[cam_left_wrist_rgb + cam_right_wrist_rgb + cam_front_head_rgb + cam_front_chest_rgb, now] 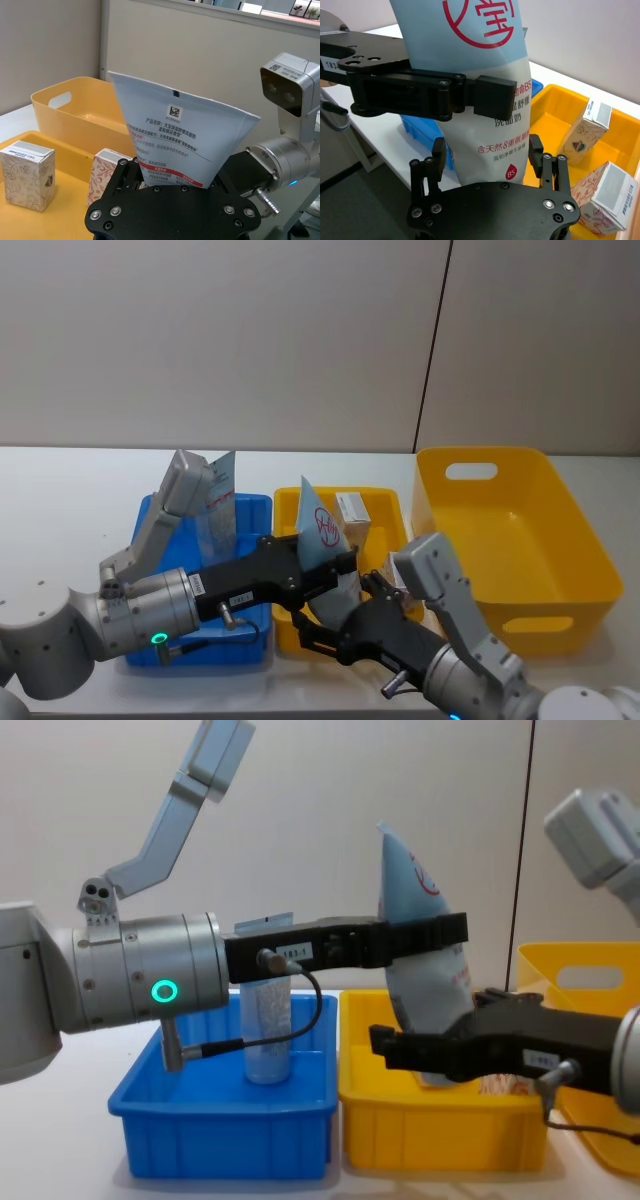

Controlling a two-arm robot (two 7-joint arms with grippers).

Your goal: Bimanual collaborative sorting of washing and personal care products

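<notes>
Mid-handover: our left tool (428, 936) clamps the pale blue tube (410, 880) upright over the small yellow tray (440, 1140); right tool (487, 147) wide, straddling its lower end. Next we close right, then release left.

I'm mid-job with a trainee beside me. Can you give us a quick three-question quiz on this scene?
1. True or false: the left gripper is shut on the pale blue flat-ended squeeze tube.
2. What shares the small yellow plastic tray with the tall beige cardboard box? A a white red-patterned cardboard box; B a glass bottle; C a sponge.
3. Fill in: the right gripper has its fingers ____ on either side of the tube's lower part.
Key: 1 true; 2 A; 3 open.
</notes>
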